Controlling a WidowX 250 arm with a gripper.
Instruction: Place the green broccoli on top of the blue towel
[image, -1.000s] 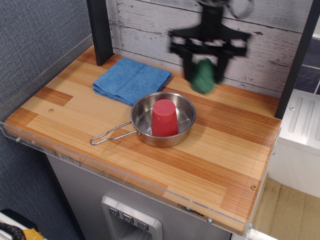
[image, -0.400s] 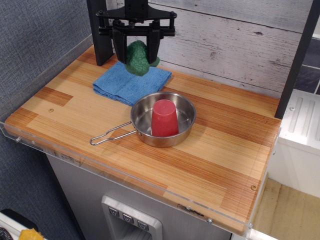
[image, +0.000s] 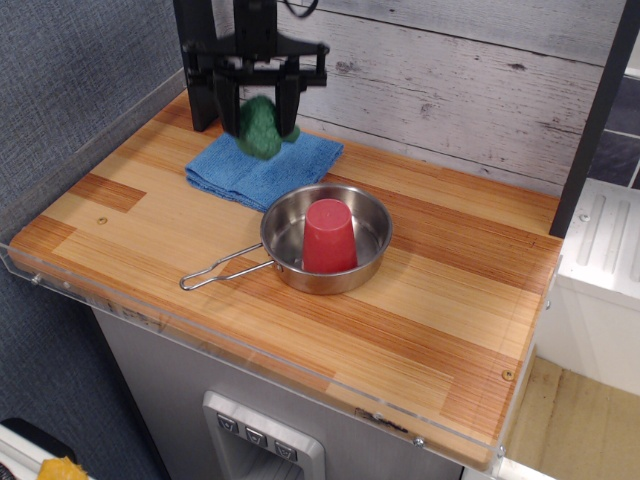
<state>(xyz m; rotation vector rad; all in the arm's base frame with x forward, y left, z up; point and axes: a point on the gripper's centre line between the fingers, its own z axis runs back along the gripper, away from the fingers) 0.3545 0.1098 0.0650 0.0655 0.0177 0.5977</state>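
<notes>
Leftward and a little lower since a moment ago, the gripper (image: 258, 112) now carries the green broccoli (image: 260, 127) over the blue towel (image: 262, 163)

Its fingers are pinched narrow on the broccoli's sides, holding the toy just above the cloth's rear half; whether its lowest part touches the terry I cannot tell. That grip keeps the bumpy head from rolling before release. The steel pan (image: 327, 240) with the upturned red cup (image: 329, 236) sits in front on the wooden table (image: 440, 310), its rim just beside the towel, clear of the drop. Judged from this, what remains is to lower and open
</notes>
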